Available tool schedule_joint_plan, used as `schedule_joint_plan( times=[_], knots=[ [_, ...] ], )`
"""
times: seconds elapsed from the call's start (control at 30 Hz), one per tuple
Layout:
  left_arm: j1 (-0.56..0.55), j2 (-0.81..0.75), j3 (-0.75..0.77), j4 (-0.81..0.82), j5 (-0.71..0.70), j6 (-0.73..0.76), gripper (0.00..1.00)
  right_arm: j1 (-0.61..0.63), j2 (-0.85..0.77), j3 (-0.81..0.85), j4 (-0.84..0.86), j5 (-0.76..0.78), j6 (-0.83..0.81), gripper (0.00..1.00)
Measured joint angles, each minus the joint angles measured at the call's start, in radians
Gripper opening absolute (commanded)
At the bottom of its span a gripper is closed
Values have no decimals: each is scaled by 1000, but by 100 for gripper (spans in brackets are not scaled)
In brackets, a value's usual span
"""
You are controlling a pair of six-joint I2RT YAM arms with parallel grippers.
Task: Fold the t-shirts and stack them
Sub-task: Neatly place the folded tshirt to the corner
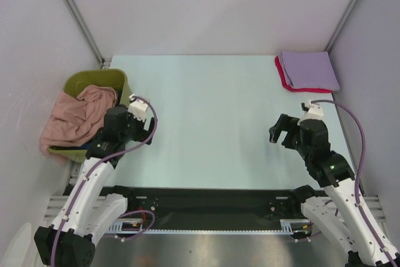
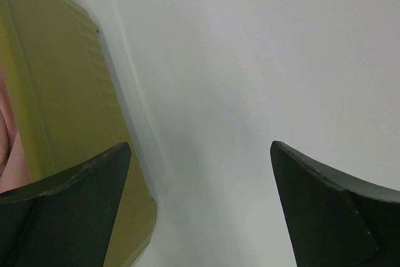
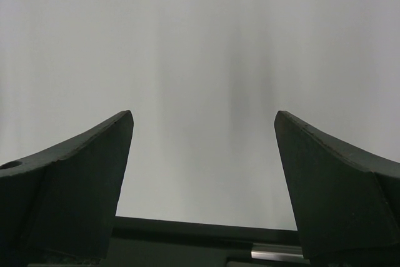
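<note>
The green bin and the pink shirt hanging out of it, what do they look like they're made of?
The green bin looks like moulded plastic with a matte finish: stiff flat walls and a rounded rim. The pink shirt looks like soft matte cloth, perhaps cotton: it slumps in loose folds over the bin's edge.

A pale table (image 1: 206, 123) holds an olive-green bin (image 1: 103, 81) at its far left, with a salmon-pink shirt (image 1: 78, 117) heaped inside and spilling over the left rim. The left gripper (image 1: 107, 134) sits at the bin's right side. In the far right corner, a folded lavender shirt (image 1: 309, 70) lies on a red shirt (image 1: 281, 78). The right gripper (image 1: 284, 130) hangs over bare table, near and left of that stack.
</note>
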Motion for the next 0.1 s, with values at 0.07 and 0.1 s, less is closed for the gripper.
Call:
schedule_joint_plan(
  times=[0.07, 0.1],
  knots=[
    [0, -6, -3, 1, 4, 1, 100, 0, -1, -2, -3, 0, 1, 100],
    [0, -9, -5, 2, 5, 0, 100, 0, -2, -3, -2, 0, 3, 100]
  ],
)
